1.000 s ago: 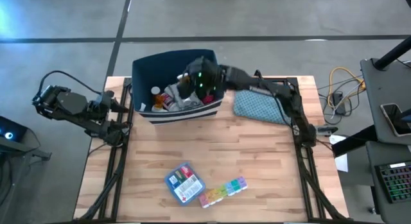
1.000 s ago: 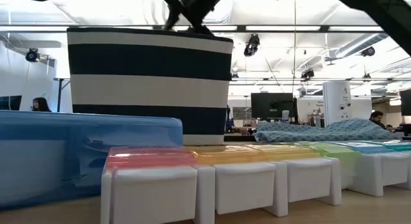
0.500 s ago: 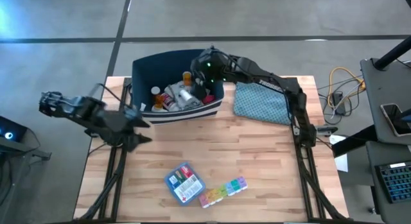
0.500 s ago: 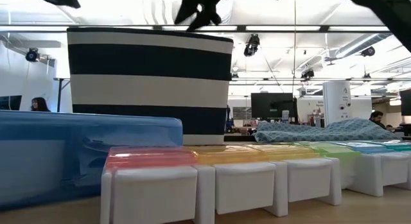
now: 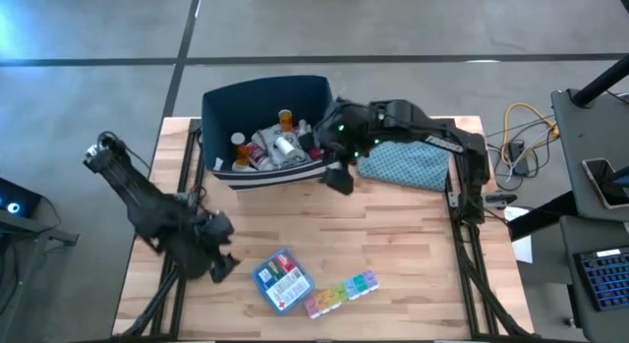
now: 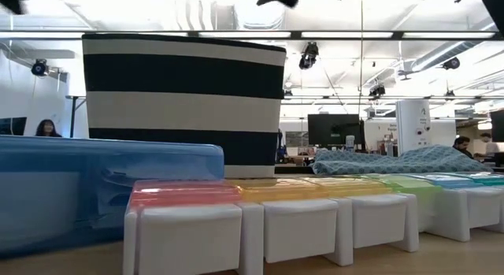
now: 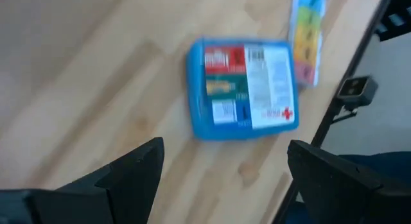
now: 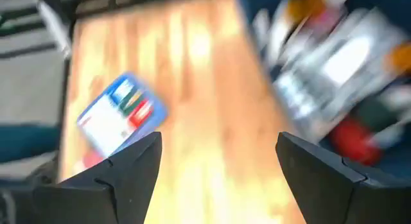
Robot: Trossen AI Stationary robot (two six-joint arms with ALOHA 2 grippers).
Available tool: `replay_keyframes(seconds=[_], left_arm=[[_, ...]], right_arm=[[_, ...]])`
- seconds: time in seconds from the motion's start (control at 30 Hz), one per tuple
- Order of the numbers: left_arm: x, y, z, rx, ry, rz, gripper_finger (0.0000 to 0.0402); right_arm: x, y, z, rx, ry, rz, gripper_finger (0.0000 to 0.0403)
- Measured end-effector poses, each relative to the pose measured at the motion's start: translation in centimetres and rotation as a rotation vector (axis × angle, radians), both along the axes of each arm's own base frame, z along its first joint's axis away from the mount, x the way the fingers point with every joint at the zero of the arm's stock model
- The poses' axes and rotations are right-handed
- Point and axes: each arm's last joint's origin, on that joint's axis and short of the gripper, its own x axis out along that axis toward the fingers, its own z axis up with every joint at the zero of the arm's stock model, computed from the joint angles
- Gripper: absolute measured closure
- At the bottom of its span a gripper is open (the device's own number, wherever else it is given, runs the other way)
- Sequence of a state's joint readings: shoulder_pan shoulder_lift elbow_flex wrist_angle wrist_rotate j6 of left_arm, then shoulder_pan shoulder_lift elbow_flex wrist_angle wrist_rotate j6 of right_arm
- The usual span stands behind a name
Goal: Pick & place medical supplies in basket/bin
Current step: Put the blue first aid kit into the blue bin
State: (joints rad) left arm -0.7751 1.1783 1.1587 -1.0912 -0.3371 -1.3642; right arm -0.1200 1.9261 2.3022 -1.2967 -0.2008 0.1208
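The high view looks straight down on the whole table [image 5: 393,245]. The low view sits at tabletop height, close against the rainbow pill organizer [image 6: 315,208], facing the striped bin [image 6: 185,102] and the room behind. Both wrist views look down at the blue first-aid pouch [image 7: 243,88], also seen from above.

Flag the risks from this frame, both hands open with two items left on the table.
1. The open left hand hovers beside the flat blue first-aid pouch; a pinch could slip or shove it into the rainbow pill organizer.
2. The open right hand hangs by the navy striped fabric bin, which it could snag.
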Motion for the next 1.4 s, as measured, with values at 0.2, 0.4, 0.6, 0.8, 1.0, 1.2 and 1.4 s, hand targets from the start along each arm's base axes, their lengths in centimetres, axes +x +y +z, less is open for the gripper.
replay_keyframes(seconds=[0.2,0.4,0.6,0.8,1.0,1.2,1.4], left_arm=[[-0.5,-4.6,-2.8,-0.013,0.03,0.146,0.0093],[-0.9,-8.7,-5.9,-0.079,-0.006,0.271,0.0093],[-1.7,-11.3,-9.2,-0.118,-0.002,0.322,0.0093],[-4.1,-13.4,-10.9,-0.144,-0.044,0.353,0.0093],[-4.8,-14.4,-13.2,-0.267,-0.075,0.316,0.0093],[-4.5,-13.6,-15.9,-0.354,-0.139,0.321,0.0093],[-4.7,-12.8,-17.5,-0.434,-0.153,0.381,0.0093]], right_arm=[[1.5,3.5,-5.0,0.086,0.159,0.045,0.0113],[3.2,7.2,-9.5,0.211,0.177,-0.055,0.0108],[4.5,9.7,-13.7,0.395,0.127,-0.21,0.011],[4.3,11.4,-17.4,0.531,0.18,-0.311,0.0108],[3.9,11.8,-20.4,0.581,0.167,-0.349,0.0108],[3.5,11.7,-22.9,0.64,0.116,-0.385,0.0106],[2.8,11.6,-24.6,0.636,0.117,-0.381,0.0103]])
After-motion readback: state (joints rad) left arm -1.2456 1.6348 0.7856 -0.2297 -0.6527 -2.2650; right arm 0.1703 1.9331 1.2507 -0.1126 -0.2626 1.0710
